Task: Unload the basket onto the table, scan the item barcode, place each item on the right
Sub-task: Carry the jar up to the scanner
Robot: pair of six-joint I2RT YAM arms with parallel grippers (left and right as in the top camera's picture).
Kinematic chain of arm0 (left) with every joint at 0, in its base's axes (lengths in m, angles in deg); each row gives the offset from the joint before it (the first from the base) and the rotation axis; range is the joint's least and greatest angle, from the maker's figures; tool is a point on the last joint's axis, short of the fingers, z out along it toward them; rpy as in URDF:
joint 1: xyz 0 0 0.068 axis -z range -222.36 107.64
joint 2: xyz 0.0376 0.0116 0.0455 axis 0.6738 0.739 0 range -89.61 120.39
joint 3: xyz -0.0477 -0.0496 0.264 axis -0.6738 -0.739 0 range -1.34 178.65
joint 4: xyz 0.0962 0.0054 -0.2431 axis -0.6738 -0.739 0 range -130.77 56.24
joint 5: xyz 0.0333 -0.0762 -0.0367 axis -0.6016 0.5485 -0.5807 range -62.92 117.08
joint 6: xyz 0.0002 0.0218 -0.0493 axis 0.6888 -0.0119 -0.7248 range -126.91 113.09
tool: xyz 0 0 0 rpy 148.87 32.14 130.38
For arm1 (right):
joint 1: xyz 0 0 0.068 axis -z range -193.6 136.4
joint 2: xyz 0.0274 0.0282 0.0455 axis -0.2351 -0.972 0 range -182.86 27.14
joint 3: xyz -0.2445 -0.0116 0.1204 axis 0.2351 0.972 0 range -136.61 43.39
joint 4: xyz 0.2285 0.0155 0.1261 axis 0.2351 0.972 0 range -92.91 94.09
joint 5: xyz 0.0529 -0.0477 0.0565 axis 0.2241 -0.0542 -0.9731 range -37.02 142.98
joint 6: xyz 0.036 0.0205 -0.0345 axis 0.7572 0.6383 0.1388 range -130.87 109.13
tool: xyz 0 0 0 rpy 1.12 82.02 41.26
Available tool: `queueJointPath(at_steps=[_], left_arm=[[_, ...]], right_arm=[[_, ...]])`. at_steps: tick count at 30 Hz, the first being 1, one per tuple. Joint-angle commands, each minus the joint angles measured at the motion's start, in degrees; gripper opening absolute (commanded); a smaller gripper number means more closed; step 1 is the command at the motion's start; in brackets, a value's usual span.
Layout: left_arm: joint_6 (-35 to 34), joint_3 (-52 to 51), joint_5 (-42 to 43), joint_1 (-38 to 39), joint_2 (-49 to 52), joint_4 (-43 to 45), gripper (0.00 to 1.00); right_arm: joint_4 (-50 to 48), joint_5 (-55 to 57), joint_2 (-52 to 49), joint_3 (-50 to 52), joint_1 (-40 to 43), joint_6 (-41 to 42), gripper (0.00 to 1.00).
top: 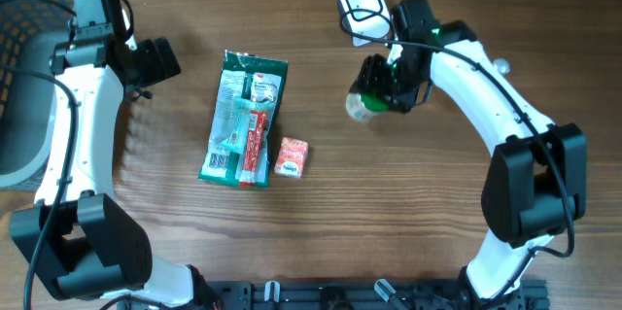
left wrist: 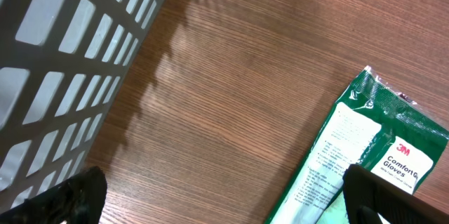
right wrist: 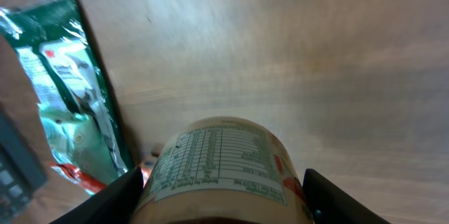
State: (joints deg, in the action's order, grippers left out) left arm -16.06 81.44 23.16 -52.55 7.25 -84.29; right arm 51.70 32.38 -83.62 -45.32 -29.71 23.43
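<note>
As you look outward from the near edge, you first meet a small red box (top: pixel 292 156) on the surface, just at 3 o'clock of a red tube (top: pixel 255 145) that lies on a green glove pack (top: pixel 243 116). Farther out, at 3 o'clock of the pack, your right jaws grip a labelled jar (right wrist: pixel 221 171), one finger on each side, its printed panel facing the wrist camera. At 10 o'clock of the pack, your left jaws stand wide open and empty beside a grey basket (left wrist: pixel 63 76). Farthest, at 12 o'clock of the jar, sits the white-faced scanner (top: pixel 362 1).
</note>
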Motion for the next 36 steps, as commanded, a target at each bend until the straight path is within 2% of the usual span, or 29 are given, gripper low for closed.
queueJointPath(at_steps=[1,4,9,13,19,26,36], left_arm=[[-0.13,0.42,0.46,-0.2,-0.11,0.13,1.0],[-0.13,0.42,0.46,-0.2,-0.11,0.13,1.0],[-0.13,0.42,0.46,-0.2,-0.11,0.13,1.0],[-0.13,0.42,0.46,-0.2,-0.11,0.13,1.0],[-0.13,0.42,0.46,-0.22,-0.11,0.13,1.0],[-0.13,0.42,0.46,-0.2,-0.11,0.13,1.0],[-0.13,0.42,0.46,-0.2,-0.11,0.13,1.0]], right_arm=[[0.96,3.3,0.2,-12.11,0.68,-10.58,0.14],[-0.74,9.73,0.2,-20.7,-0.24,-20.15,0.11],[-15.74,16.52,-1.6,-20.44,-2.47,-33.99,0.11],[-24.5,17.53,-5.66,-20.44,-2.45,-41.11,0.04],[-36.22,17.62,-14.36,-20.44,-2.01,-41.44,0.04],[-47.19,18.21,-17.79,-20.44,-0.11,-41.83,0.04],[-50.21,18.01,-21.79,-20.41,0.57,-41.81,0.04]])
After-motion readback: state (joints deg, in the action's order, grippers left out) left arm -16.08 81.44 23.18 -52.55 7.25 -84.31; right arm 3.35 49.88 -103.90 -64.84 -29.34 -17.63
